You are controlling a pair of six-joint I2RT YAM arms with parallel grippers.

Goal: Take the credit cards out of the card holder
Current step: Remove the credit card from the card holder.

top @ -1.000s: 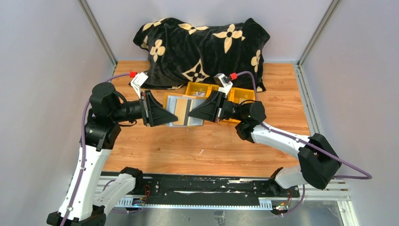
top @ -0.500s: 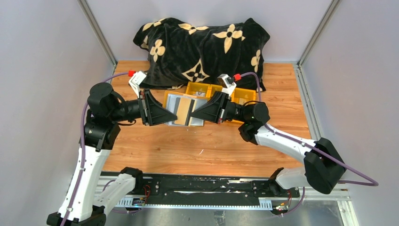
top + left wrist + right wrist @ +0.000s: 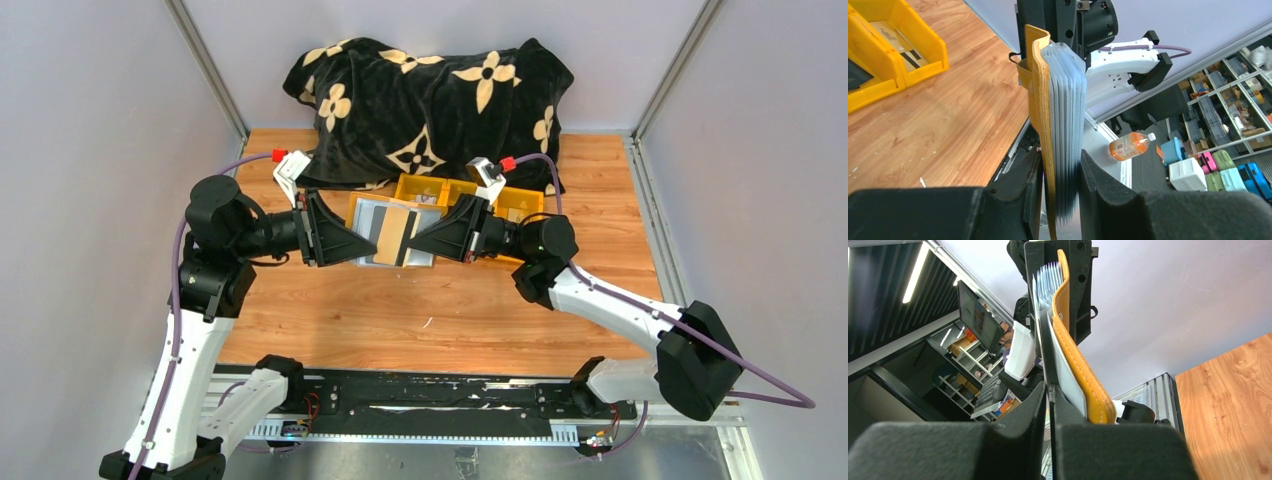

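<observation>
Card holder (image 3: 1060, 115) (light, floppy) is pinched at opp. ends by left gripper (image 3: 1059, 167) & right gripper (image 3: 1049, 390); credit cards (image 3: 1068, 377), prob. slick, best taken edgewise.

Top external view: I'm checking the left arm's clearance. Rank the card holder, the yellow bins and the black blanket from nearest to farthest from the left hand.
1. card holder: clamped in the left hand, just to its right.
2. yellow bins: on the table behind the holder, running off to the right.
3. black blanket: heaped along the back edge, beyond the bins.
</observation>
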